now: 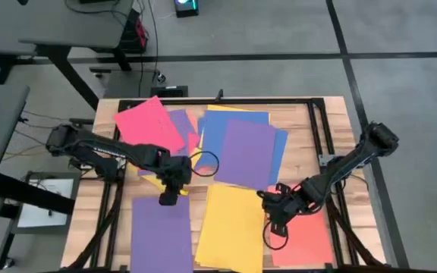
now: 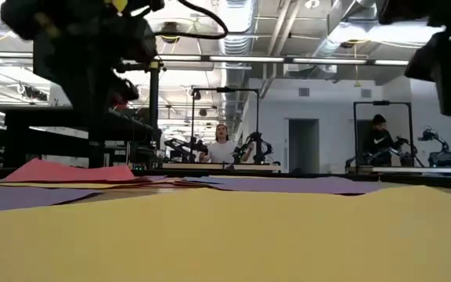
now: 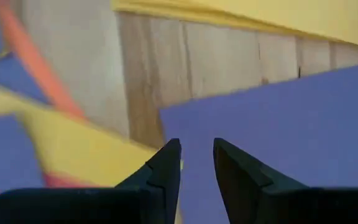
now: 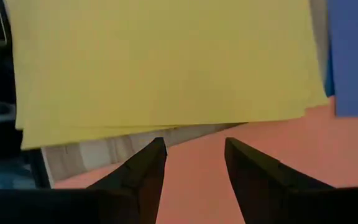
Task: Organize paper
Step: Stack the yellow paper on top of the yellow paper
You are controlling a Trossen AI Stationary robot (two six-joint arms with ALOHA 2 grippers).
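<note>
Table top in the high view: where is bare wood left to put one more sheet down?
Bare wood shows along the table edge beside the front purple sheet, and at the far right corner past the blue sheets. The middle is crowded: overlapping sheets, the left gripper and right gripper.

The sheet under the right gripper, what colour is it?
Salmon-orange sheet; the right wrist view shows it best.

Blue sheet (image 1: 211, 129) mostly under purple.

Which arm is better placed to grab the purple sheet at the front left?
Left. The left gripper hovers open over the purple sheet; the right gripper is over the salmon sheet.
</note>
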